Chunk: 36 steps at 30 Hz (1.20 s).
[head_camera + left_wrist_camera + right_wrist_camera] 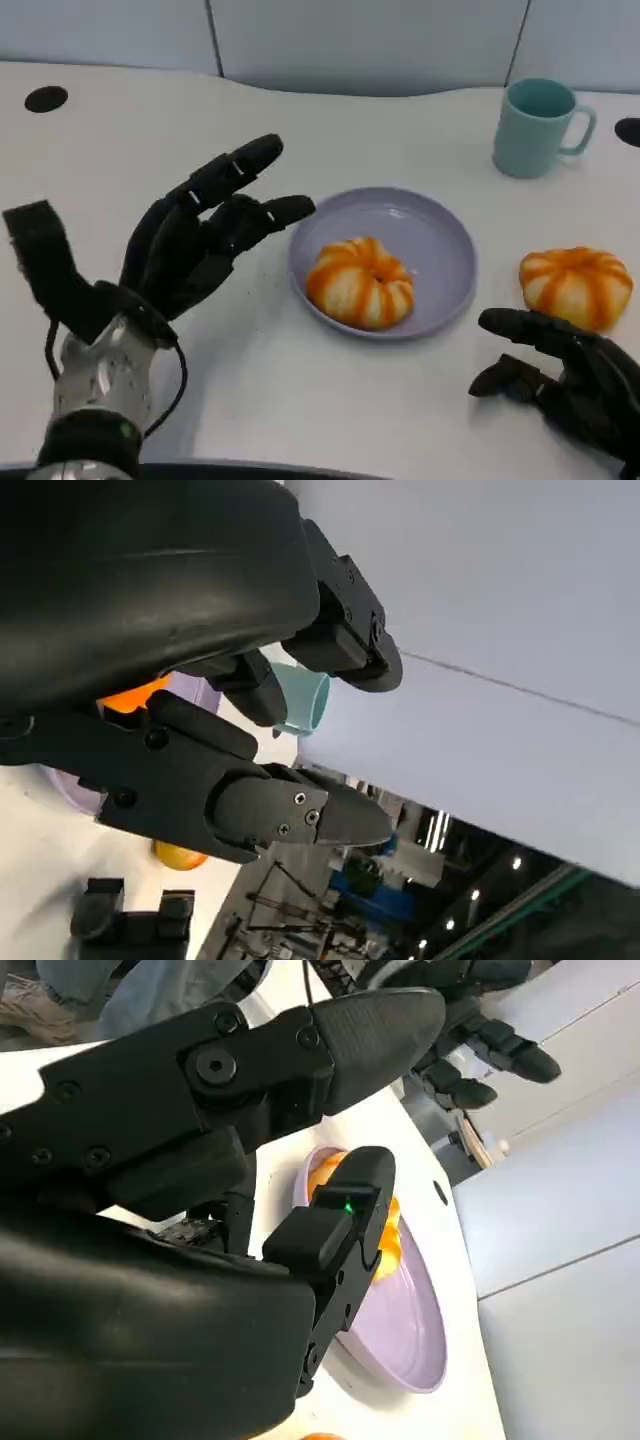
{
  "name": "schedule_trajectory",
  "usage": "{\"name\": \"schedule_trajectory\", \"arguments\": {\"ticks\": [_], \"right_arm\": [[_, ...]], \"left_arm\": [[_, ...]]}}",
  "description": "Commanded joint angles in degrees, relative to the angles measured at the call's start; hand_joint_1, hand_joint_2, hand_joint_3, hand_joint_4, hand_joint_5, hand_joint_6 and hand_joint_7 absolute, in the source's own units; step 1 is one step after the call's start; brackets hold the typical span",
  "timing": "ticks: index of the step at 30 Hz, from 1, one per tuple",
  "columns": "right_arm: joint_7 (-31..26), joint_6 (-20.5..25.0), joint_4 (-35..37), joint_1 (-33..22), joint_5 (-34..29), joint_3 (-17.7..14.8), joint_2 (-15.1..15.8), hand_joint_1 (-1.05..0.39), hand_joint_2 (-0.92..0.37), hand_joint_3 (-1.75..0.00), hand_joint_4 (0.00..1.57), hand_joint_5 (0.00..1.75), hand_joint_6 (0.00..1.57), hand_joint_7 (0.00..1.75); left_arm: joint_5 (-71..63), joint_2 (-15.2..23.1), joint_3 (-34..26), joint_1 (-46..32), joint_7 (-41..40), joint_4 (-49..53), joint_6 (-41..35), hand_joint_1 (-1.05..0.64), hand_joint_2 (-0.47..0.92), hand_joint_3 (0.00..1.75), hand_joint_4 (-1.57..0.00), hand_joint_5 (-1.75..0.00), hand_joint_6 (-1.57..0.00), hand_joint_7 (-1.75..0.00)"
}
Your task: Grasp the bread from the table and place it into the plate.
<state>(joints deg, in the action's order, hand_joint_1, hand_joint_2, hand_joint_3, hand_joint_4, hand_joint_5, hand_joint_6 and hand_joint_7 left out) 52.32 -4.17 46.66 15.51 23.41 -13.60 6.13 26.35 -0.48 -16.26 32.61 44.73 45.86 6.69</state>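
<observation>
One orange-striped bread (pixel 361 282) lies in the lilac plate (pixel 440 235) at the middle of the table. A second bread (pixel 575 284) lies on the table to the right of the plate. My left hand (pixel 200 235) is raised left of the plate, fingers spread, holding nothing. My right hand (pixel 565 378) rests low at the front right, just in front of the second bread, fingers apart and holding nothing. The right wrist view shows the plate (pixel 400 1310) and the bread (pixel 385 1240) in it past my fingers (pixel 330 1230).
A teal mug (pixel 537 126) stands at the back right, behind the second bread. Dark round holes (pixel 45 98) mark the table's far left and far right. A grey partition wall runs along the back edge.
</observation>
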Motion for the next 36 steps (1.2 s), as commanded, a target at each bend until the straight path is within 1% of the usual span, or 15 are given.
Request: {"name": "schedule_trajectory", "arguments": {"ticks": [1,3,7,10,12,15,18,22,23,25,26,32,34,36], "right_arm": [[-0.4,0.0,1.3,-1.1,-0.4,-0.3,0.8,-0.41,-0.92,-0.13,0.54,1.13,0.78,0.38],[-0.4,-0.4,1.4,-1.1,-0.5,-0.3,0.8,-0.41,-0.92,-0.13,0.54,1.13,0.79,0.38],[-0.5,-0.9,1.3,-1.2,-0.7,-0.1,0.8,-0.42,-0.92,-0.13,0.55,1.13,0.79,0.38],[-1.0,-0.8,1.1,-1.2,-0.9,0.1,0.8,-0.43,-0.92,-0.13,0.55,1.13,0.79,0.38],[-1.4,-0.3,0.6,-1.3,-0.9,0.2,0.8,-0.43,-0.92,-0.12,0.56,1.13,0.8,0.38],[-1.6,0.5,0.1,-1.4,-0.7,0.3,0.9,-0.42,-0.92,-0.12,0.56,1.13,0.8,0.37],[-1.7,0.9,-0.1,-1.5,-0.6,0.3,0.9,-0.42,-0.92,-0.11,0.56,1.13,0.79,0.37],[-0.7,0.1,0.8,-1.2,-0.5,0.1,0.9,-0.42,-0.92,-0.12,0.56,1.14,0.8,0.36],[-0.8,0.3,0.8,-1.1,-0.5,0.1,0.9,-0.42,-0.92,-0.12,0.56,1.14,0.8,0.36],[-0.9,0.6,0.8,-1.1,-0.4,0.0,0.8,-0.41,-0.92,-0.12,0.57,1.14,0.8,0.36],[-0.8,0.8,0.7,-1.1,-0.3,-0.1,0.8,-0.41,-0.92,-0.11,0.56,1.13,0.8,0.36],[-1.3,0.5,0.2,-1.4,-0.7,0.2,0.8,-0.42,-0.92,-0.11,0.57,1.13,0.81,0.35],[-1.1,0.2,0.2,-1.4,-0.8,0.2,0.8,-0.43,-0.92,-0.12,0.56,1.13,0.8,0.35],[-1.1,0.5,0.3,-1.4,-0.6,0.1,0.9,-0.43,-0.92,-0.11,0.56,1.13,0.81,0.34]], "left_arm": [[1.3,-0.4,-0.6,-5.5,-3.6,-7.3,-2.4,-0.57,0.92,0.26,-0.37,-1.11,-0.64,-0.11],[1.6,-0.8,-0.5,-7.7,-5.0,-10.0,-3.0,-0.55,0.92,0.29,-0.36,-1.19,-0.65,-0.12],[3.2,-1.2,-0.6,-12.3,-7.8,-16.3,-7.3,-0.55,0.92,0.28,-0.33,-1.31,-0.66,-0.15],[4.0,-1.0,-0.4,-14.8,-8.4,-19.3,-9.1,-0.53,0.92,0.33,-0.31,-1.42,-0.65,-0.21],[4.4,-1.2,-0.5,-16.4,-9.2,-21.1,-9.9,-0.53,0.92,0.34,-0.3,-1.44,-0.64,-0.22],[4.9,-1.6,-0.8,-19.4,-10.4,-23.3,-10.7,-0.51,0.92,0.41,-0.33,-1.45,-0.63,-0.24],[5.3,-1.6,-0.5,-20.3,-11.0,-24.4,-11.4,-0.51,0.92,0.43,-0.34,-1.45,-0.63,-0.25],[4.8,-1.3,-0.3,-24.6,-12.4,-27.1,-11.4,-0.49,0.92,0.43,-0.31,-1.58,-0.62,-0.34],[4.9,-1.1,-0.3,-25.1,-12.4,-27.2,-11.6,-0.49,0.92,0.43,-0.31,-1.58,-0.62,-0.35],[4.8,-0.7,-0.3,-25.8,-12.6,-27.4,-11.7,-0.48,0.92,0.45,-0.33,-1.56,-0.54,-0.53],[4.6,-0.6,-0.2,-26.1,-12.7,-27.5,-11.7,-0.48,0.92,0.45,-0.34,-1.56,-0.52,-0.56],[5.4,-0.1,-0.2,-28.2,-14.0,-29.8,-14.5,-0.46,0.92,0.43,-0.4,-1.55,-0.49,-0.67],[5.3,-0.3,-0.3,-28.6,-14.6,-30.2,-14.9,-0.46,0.92,0.43,-0.41,-1.53,-0.48,-0.73],[4.7,-0.4,0.0,-29.2,-15.6,-30.8,-15.0,-0.45,0.92,0.43,-0.43,-1.5,-0.46,-0.75]]}}
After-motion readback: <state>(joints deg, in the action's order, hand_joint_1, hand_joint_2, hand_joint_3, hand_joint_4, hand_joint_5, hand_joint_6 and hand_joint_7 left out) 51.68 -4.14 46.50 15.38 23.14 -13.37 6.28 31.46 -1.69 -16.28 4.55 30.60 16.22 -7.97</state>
